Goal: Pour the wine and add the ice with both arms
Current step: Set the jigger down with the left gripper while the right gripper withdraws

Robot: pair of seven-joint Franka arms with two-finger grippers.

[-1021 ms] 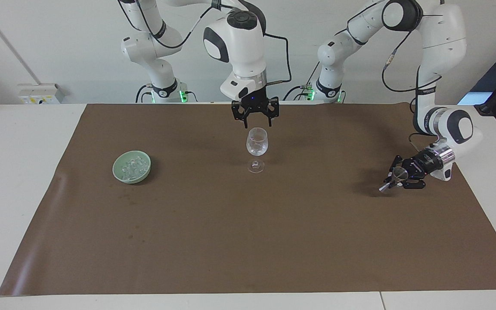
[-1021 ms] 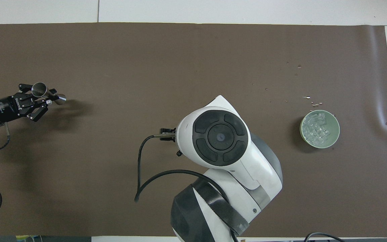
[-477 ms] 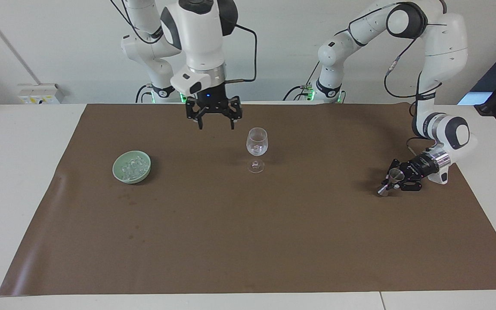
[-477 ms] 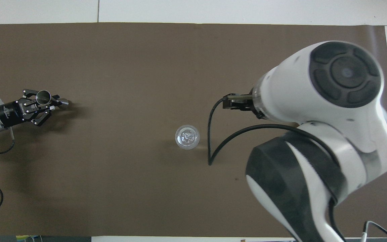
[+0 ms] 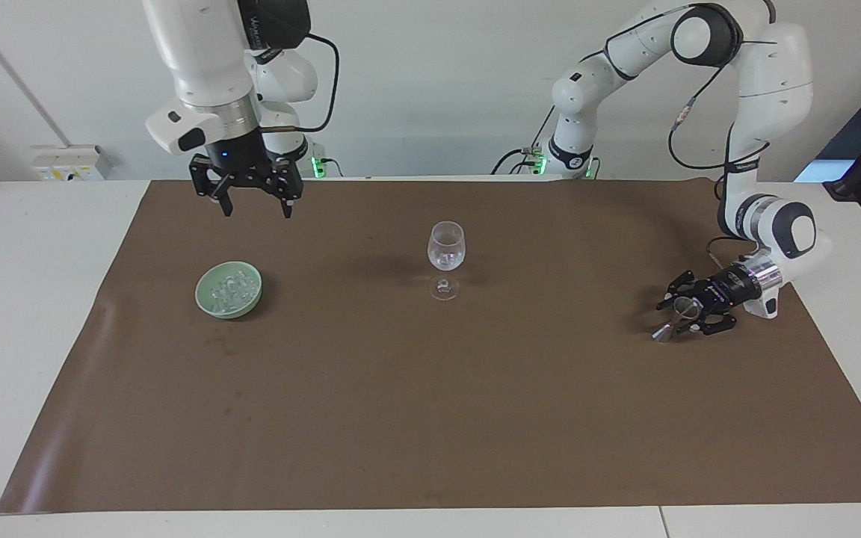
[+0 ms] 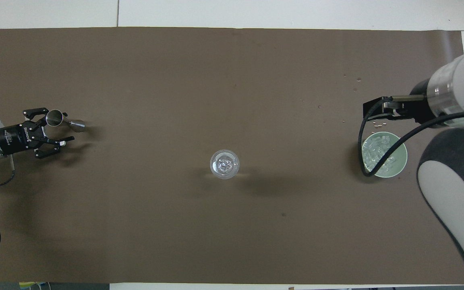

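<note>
A clear stemmed glass [image 5: 447, 237] stands mid-mat with a few ice cubes [image 6: 224, 164] in it; it also shows in the overhead view [image 6: 212, 159]. A pale green bowl [image 5: 200, 293] of ice [image 5: 230, 287] sits toward the right arm's end; the overhead view shows the bowl [image 6: 404, 155] and its ice [image 6: 377, 147]. My right gripper [image 5: 255, 200] hangs open and empty, high over the mat by the bowl. My left gripper [image 5: 689, 308] is low at the left arm's end, fingers spread around an upright metal jigger [image 5: 676, 317], which also shows in the overhead view [image 6: 56, 119].
A brown mat [image 5: 430, 411] covers most of the white table. Small droplets and crumbs [image 6: 375, 122] lie on the mat just past the bowl. The right arm's black cable [image 6: 363, 141] hangs across the bowl in the overhead view.
My right arm has swung from over the glass to the bowl's end of the table. My left gripper has lowered the jigger and spread its fingers off it.
</note>
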